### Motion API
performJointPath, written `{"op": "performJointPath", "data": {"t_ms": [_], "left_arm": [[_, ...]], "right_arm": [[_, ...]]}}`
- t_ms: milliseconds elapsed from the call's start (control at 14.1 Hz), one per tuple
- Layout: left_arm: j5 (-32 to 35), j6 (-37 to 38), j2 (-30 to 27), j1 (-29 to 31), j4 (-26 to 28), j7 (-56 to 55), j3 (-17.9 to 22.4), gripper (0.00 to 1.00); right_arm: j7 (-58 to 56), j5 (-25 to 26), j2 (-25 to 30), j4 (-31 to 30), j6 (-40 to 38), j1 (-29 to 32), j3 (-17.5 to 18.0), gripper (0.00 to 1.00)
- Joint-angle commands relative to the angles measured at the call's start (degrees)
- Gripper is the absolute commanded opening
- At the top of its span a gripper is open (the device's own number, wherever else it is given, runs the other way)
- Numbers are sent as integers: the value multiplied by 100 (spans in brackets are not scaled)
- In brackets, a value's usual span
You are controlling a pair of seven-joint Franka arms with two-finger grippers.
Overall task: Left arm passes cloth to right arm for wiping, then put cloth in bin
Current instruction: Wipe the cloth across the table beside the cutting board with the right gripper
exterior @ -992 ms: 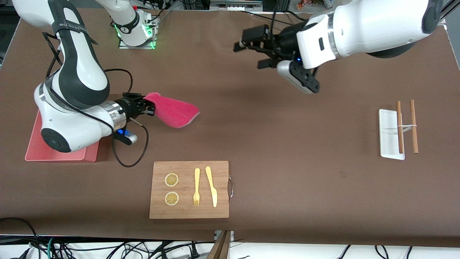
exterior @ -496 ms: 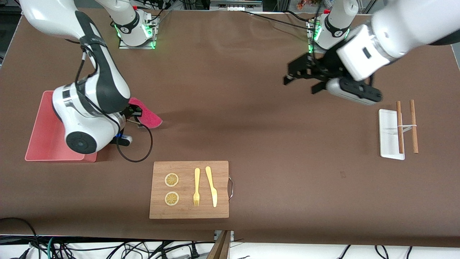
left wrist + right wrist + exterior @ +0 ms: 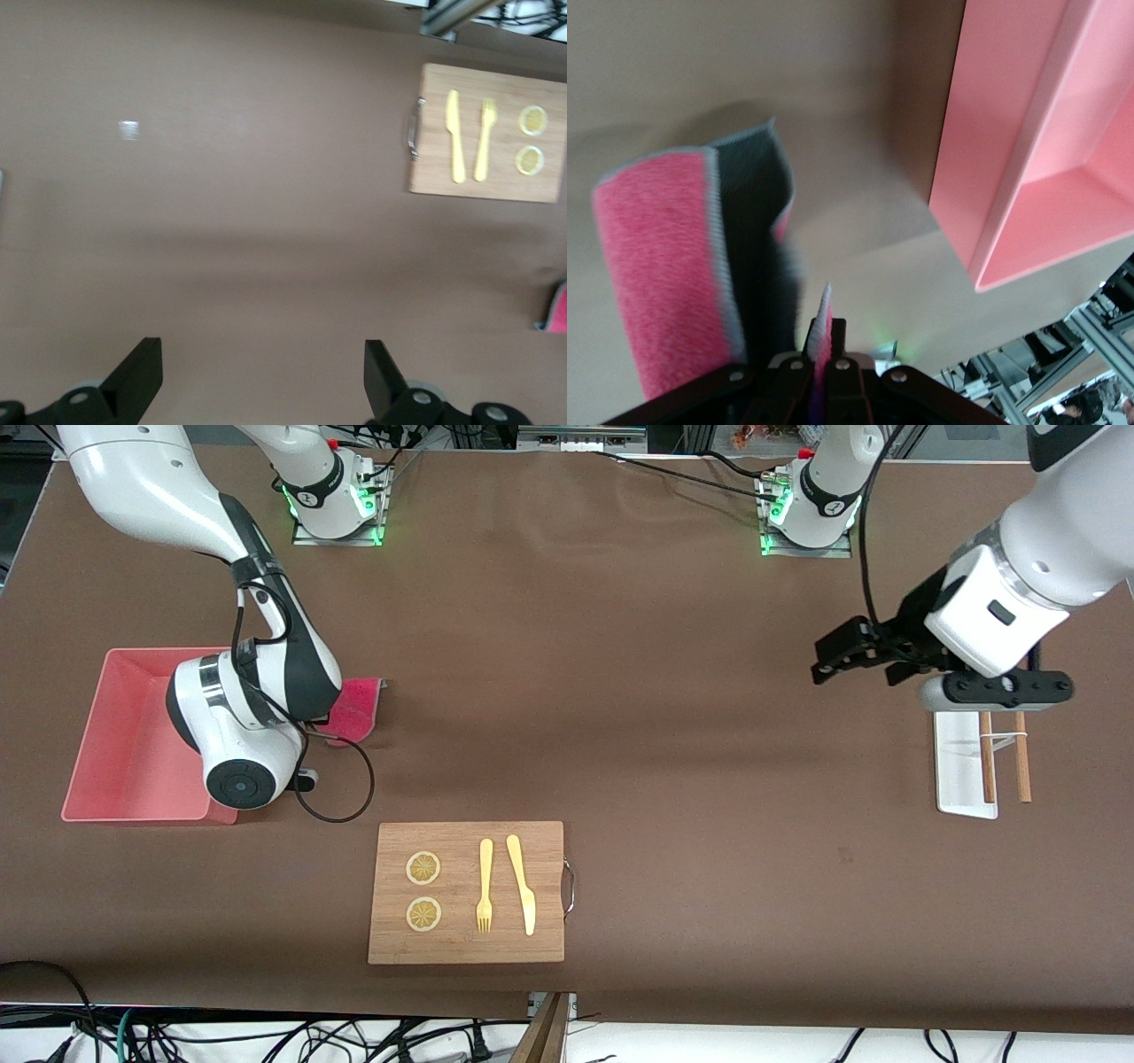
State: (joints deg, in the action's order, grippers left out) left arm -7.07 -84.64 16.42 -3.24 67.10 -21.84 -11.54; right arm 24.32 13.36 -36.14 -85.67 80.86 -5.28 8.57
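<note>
The crimson-pink cloth (image 3: 356, 701) hangs folded from my right gripper (image 3: 324, 721), just beside the pink bin (image 3: 97, 726) on the side toward the table's middle. In the right wrist view the gripper (image 3: 827, 352) is shut on the cloth's grey-edged rim. There the pink face (image 3: 651, 266) and the dark grey reverse (image 3: 757, 221) both show, with the bin's wall (image 3: 1010, 177) close by. My left gripper (image 3: 855, 659) is open and empty, over bare table by the white tray. In the left wrist view its fingers (image 3: 142, 376) stand wide apart.
A wooden board (image 3: 466, 892) with two lemon slices, a yellow fork and a knife lies nearer the front camera; it also shows in the left wrist view (image 3: 485, 133). A white tray (image 3: 961, 755) with two brown sticks lies at the left arm's end.
My right arm has swung the cloth down and toward the bin. My left arm has drawn back, open, toward its own end of the table near the white tray.
</note>
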Motion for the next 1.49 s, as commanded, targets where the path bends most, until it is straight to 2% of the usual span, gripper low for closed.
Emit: {"op": "performJointPath", "data": {"t_ms": [0,213,425,567,638,709,850,1063,1276,1417], "left_arm": [[135,202,-51,437,-4,582,-50,100],[144,465,-183,728,-13,1006,-33,100],[485,703,-236,816,-74,1400,-59,100],[513,695,-472,930,-5,1725,-33,100],[487,643,-656,1044,222,1875,-33,100],[426,277,-997,1088,799,1894,-15,100],[399,-507,-1657,1080,1837,1894,308,100],[408,-562,-1686,1080,2035,1885,503,100],[487,-632,-1704,1071,2061,1885,538,100],[522,-658,-1879,1027,2359,1894,538,100]], "right_arm": [[-69,62,99,-415,613,1,-22,0],[194,-174,-51,-425,1149,-78,13,0],[634,-675,-130,-398,1537,-280,22,0],[994,-1000,-130,-372,1757,-526,65,0],[1222,-1132,-156,-354,1914,-596,127,0],[1442,-1238,-200,-346,2064,-649,214,0],[1829,-1292,-323,-223,2371,-728,408,0],[2532,-1668,-429,-38,2837,-869,645,0],[3094,-2055,-455,76,3312,-1053,716,0],[3394,-2389,-473,304,3340,-1072,848,0]]}}
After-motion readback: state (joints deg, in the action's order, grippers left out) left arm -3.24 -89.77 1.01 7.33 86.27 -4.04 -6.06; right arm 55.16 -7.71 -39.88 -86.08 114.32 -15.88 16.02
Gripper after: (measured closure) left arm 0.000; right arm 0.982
